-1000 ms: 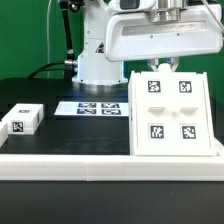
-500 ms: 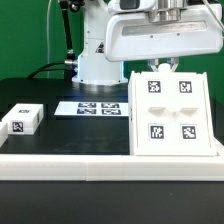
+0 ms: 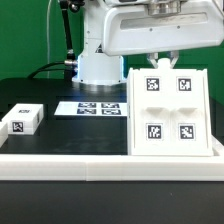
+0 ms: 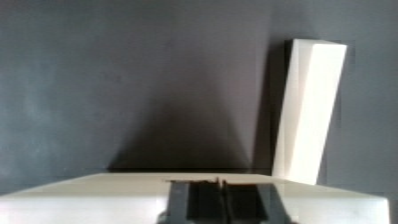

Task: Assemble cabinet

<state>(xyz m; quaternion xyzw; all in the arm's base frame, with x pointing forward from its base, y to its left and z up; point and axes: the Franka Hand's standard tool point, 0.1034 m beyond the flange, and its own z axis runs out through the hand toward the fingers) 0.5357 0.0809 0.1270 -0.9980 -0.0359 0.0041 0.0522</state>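
In the exterior view, your arm showed a glossy white rounded base column (image 3: 96,62), with a faint bluish shade low on its shell. A thin black cable (image 3: 65,35) hung beside it on the exterior view's left. Higher up sat a broad white hand housing (image 3: 160,35), box-shaped with rounded corners, under a grey metal collar (image 3: 165,7). In the wrist view, your two-finger gripper (image 4: 217,200) showed a cream-white body and two grey fingers (image 4: 196,200), with only a thin dark seam between them.
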